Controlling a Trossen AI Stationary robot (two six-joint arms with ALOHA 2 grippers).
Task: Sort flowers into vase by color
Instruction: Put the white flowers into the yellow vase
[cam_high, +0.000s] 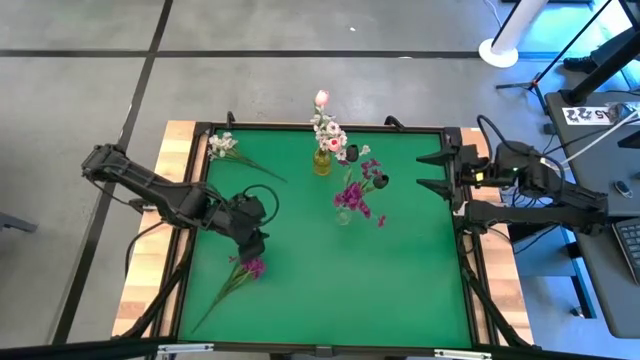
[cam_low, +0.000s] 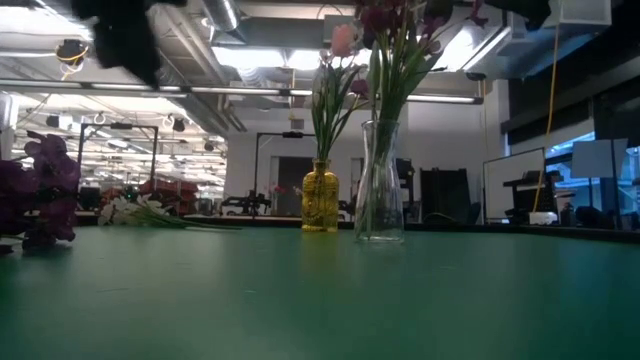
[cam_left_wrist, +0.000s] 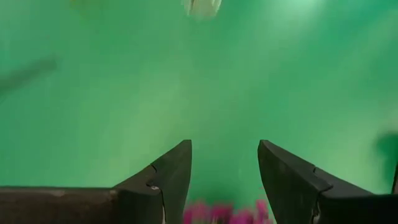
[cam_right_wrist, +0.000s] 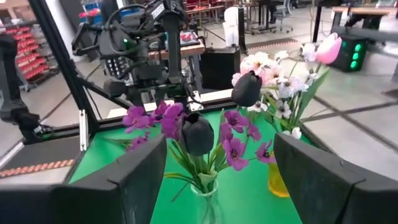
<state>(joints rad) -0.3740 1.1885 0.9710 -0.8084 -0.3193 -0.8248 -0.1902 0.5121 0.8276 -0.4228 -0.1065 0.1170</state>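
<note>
While the left gripper (cam_high: 250, 243) is held low over the green table (cam_high: 400, 280), its fingers (cam_left_wrist: 171, 171) are seen spread apart with nothing between them, and magenta petals show just below their tips in the left wrist view. A magenta sprig (cam_high: 248, 268) is laid flat on the mat directly beneath that gripper, its thin stem running away from the clear vase (cam_high: 344, 214) toward the table's near left corner. The clear vase is placed near the middle of the table and is filled with magenta-purple blossoms (cam_right_wrist: 233, 149) and two dark blooms (cam_right_wrist: 198, 134). Just beside the clear vase, on its far side, a yellow vase (cam_high: 321, 162) is stood upright, and white clusters (cam_high: 328, 132) and a pale pink tulip bud (cam_high: 321, 98) are held in it. Well apart from the clear vase, near the table's far left corner, a white sprig (cam_high: 224, 146) is left lying on the mat. The right gripper (cam_high: 428, 172) is kept at the table's right edge, well away from the clear vase, with its fingers (cam_right_wrist: 127, 186) parted and empty.
</note>
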